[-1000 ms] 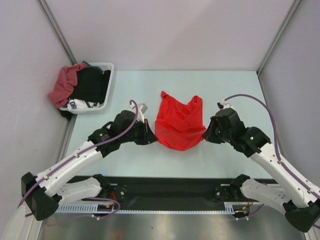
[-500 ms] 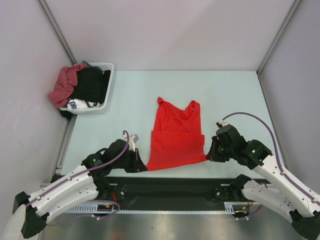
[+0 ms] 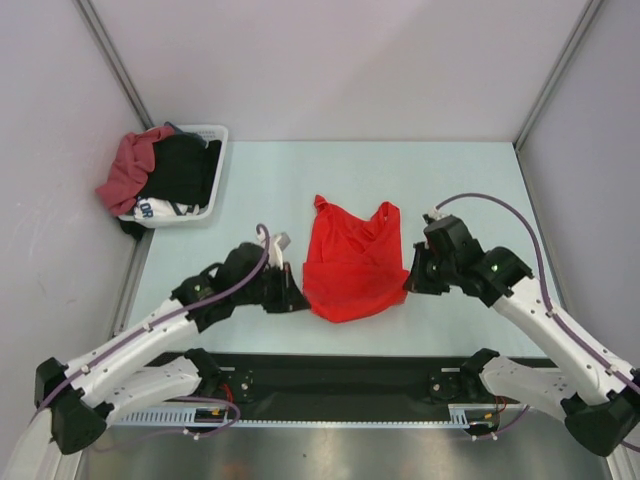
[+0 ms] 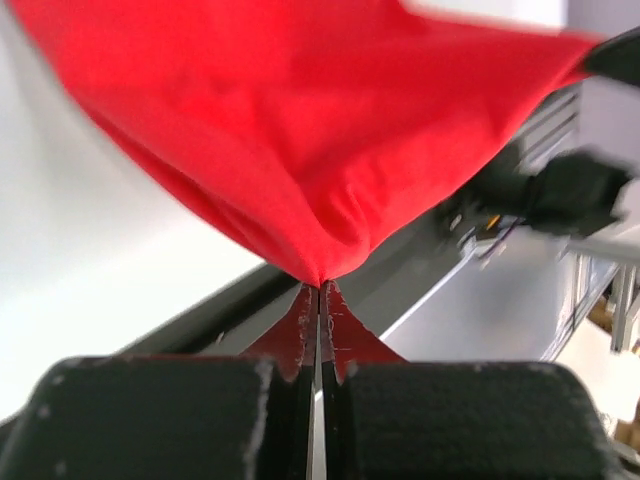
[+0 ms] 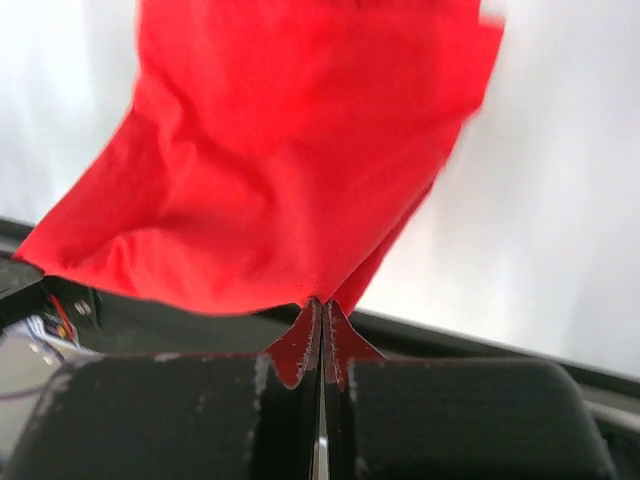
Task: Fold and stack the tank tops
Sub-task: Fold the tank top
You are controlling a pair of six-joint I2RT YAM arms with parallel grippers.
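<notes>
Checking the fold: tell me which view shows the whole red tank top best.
The top external view: the red tank top shows whole there, straps to hem. Each wrist view shows only the two pinched corners and bunched cloth.

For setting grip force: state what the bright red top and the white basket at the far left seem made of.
Bright red tank top: thin, soft, matte cloth, probably a light knit; it sags and creases between its pinched corners. Basket: white, seemingly rigid plastic; straight smooth rim, slotted-looking wall.

Top external: high at 6 o'clock, facing 12. Wrists: close, left facing 3 o'clock, right 9. Shared: red tank top (image 3: pixel 352 272).
</notes>
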